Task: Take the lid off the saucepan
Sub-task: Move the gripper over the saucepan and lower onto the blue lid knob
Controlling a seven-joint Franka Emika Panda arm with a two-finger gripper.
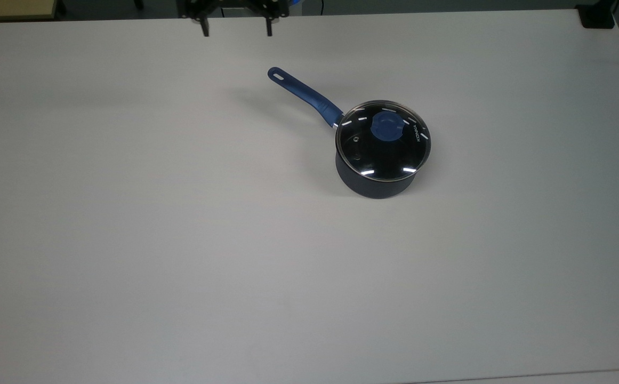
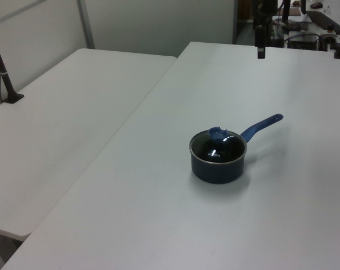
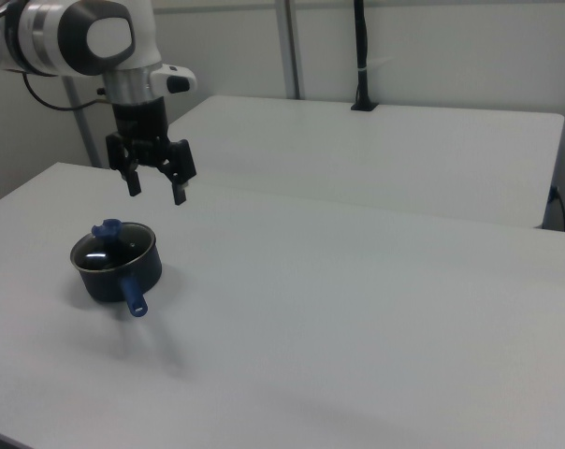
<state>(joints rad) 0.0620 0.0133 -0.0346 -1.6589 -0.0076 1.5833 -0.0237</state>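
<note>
White surface (image 1: 181, 240): broad, matte, bare apart from one pot; a second white table (image 2: 63, 112) adjoins it along the left view's left, and a pale partition wall closes the far background.

Saucepan (image 1: 373, 184): dark navy, upright, standing right of centre in the top view. Long blue handle (image 1: 304, 93) runs up and to the top view's left, its end hole toward the far edge.

Lid (image 1: 383, 154): clear glass, metal rim, seated flat on the saucepan, not yet off. Blue knob (image 1: 385, 127) at its centre; small steam vent on the top view's left side of the glass.

Pincer (image 3: 154, 185): hangs in the air, fingers spread apart, holding nothing. In the top view its two fingertips show at the far edge, well apart from the saucepan and beyond the handle's end. In the right view it hangs above the surface, higher than the knob and to the right view's right of it, pointing down.

Step in hand, as judged: the approach, at its opening; no contact with pot or lid.

Next move, as judged: carry the pincer across until it stands above the knob, then lower with the fingers spread to either side of it, close on the knob, and lift straight up. Knob is small and rounded; an off-centre closing could slip or tilt the lid against the rim, and might drag the light pot.
</note>
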